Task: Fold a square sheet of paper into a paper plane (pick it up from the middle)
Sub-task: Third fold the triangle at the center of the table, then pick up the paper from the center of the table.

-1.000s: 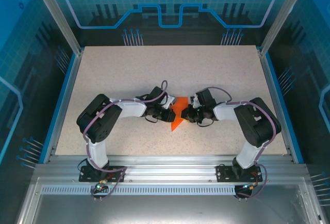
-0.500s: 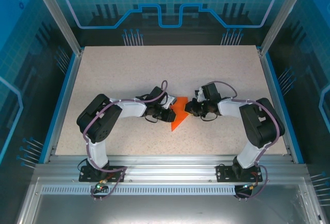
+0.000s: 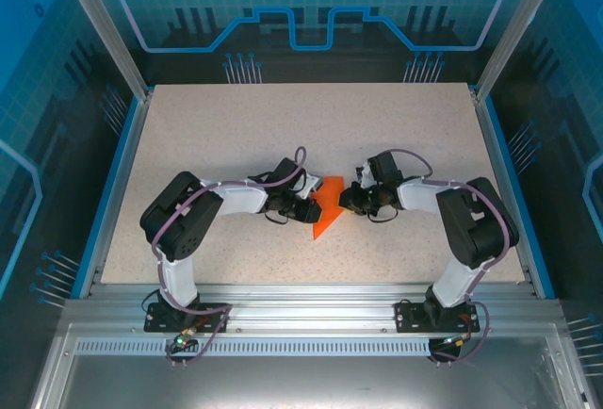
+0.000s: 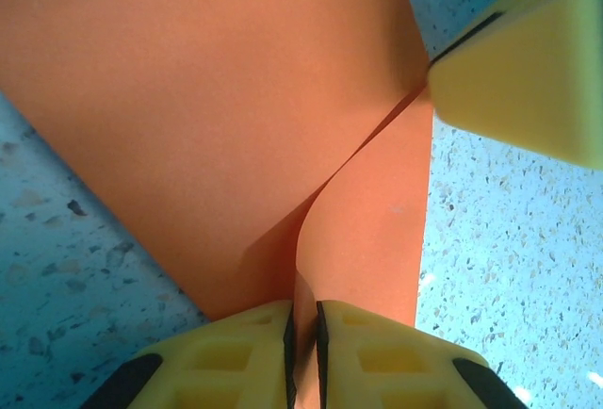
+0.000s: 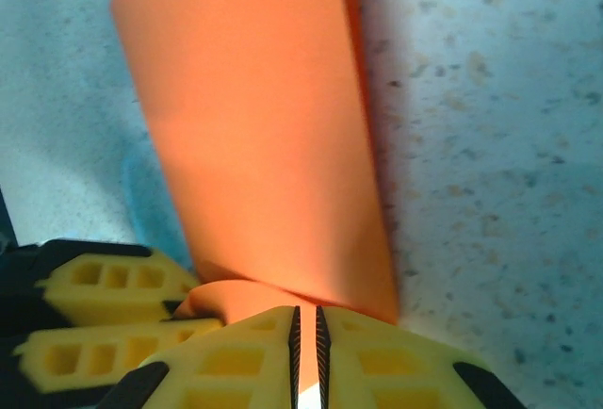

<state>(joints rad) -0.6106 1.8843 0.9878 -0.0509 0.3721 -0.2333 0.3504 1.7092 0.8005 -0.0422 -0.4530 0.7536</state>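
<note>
The thin bright orange folded paper sheet lies about mid-tabletop, somewhat toward the near edge of the speckled beige tabletop, with its pointed tip aimed at that edge. The left gripper is clamped on the sheet's left flap, jaws almost together. The right gripper is clamped likewise on the opposite side. A mid-task fold seems in hand. Next, a raised flap probably needs carrying across without tearing and pressing flat along the crease.

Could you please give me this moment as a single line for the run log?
phase: folding | sheet of paper: orange, creased, pointed | left fingers: shut on sheet of paper | right fingers: shut on sheet of paper
</note>
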